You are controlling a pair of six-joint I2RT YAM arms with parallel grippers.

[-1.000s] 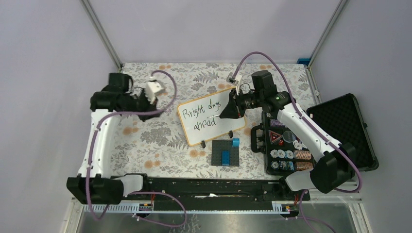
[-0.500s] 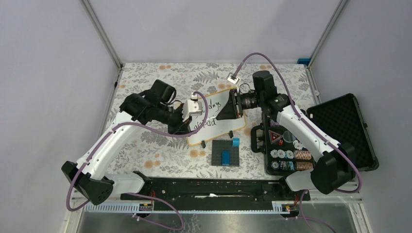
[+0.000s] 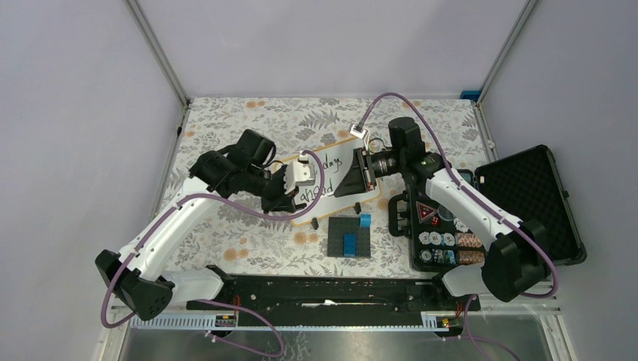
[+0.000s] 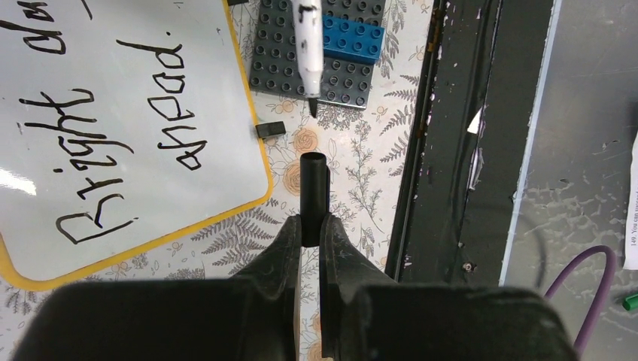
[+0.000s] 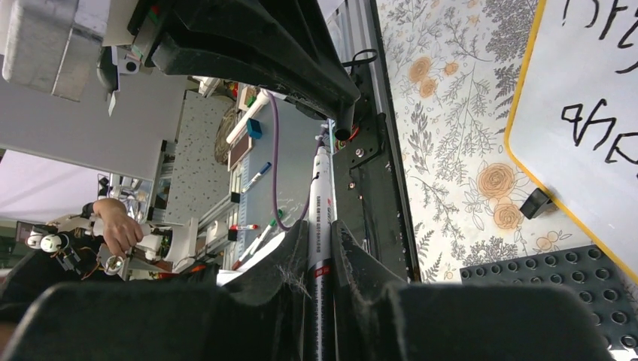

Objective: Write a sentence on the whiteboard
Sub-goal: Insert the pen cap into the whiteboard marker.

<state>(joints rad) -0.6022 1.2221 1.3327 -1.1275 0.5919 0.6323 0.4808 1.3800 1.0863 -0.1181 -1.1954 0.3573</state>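
The whiteboard (image 3: pixel 331 207) with its orange-tan frame lies mid-table and also shows in the left wrist view (image 4: pixel 113 90). The sentence (image 4: pixel 128 128) reads "Bright days ahead" in two lines. My right gripper (image 5: pixel 320 229) is shut on a white marker (image 5: pixel 319 203), held over the board's near edge (image 3: pixel 347 180). My left gripper (image 4: pixel 311 226) is shut on the black marker cap (image 4: pixel 314 188). In the top view the left gripper (image 3: pixel 290 195) is at the board's left side. The marker's black tip (image 4: pixel 311 105) points at the cap's open end, a short gap apart.
A dark grey brick plate (image 3: pixel 350 239) with blue bricks (image 4: pixel 353 41) sits just in front of the board. A black case of poker chips (image 3: pixel 444 226) with its open lid (image 3: pixel 527 195) stands at the right. The black rail (image 3: pixel 323 289) runs along the near edge.
My left arm swung from the far left across to the whiteboard, bringing the cap up to the marker. My right gripper turned the marker towards the left gripper.
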